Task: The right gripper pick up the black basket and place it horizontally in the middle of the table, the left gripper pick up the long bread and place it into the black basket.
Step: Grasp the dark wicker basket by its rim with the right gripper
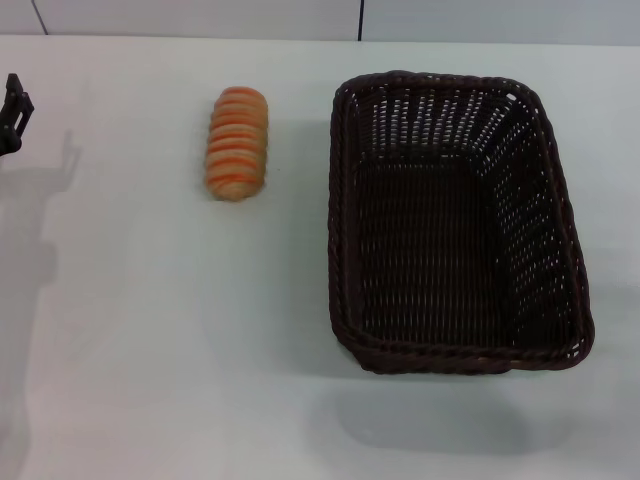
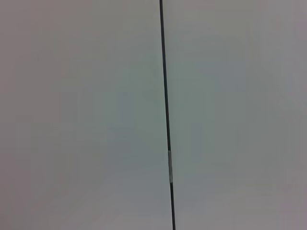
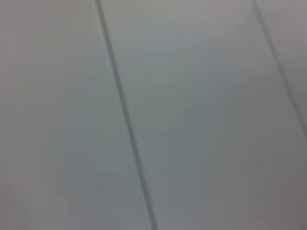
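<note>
The black basket stands on the white table at the right, its long side running from front to back, and it is empty. The long bread lies on the table to the basket's left, ridged side up, apart from it. Only a black part of the left gripper shows at the far left edge of the head view, well left of the bread. The right gripper is out of view. Both wrist views show only pale panels with dark seams.
A pale wall with dark vertical seams runs behind the table's far edge. Bare tabletop lies in front of the bread and between the bread and the left gripper.
</note>
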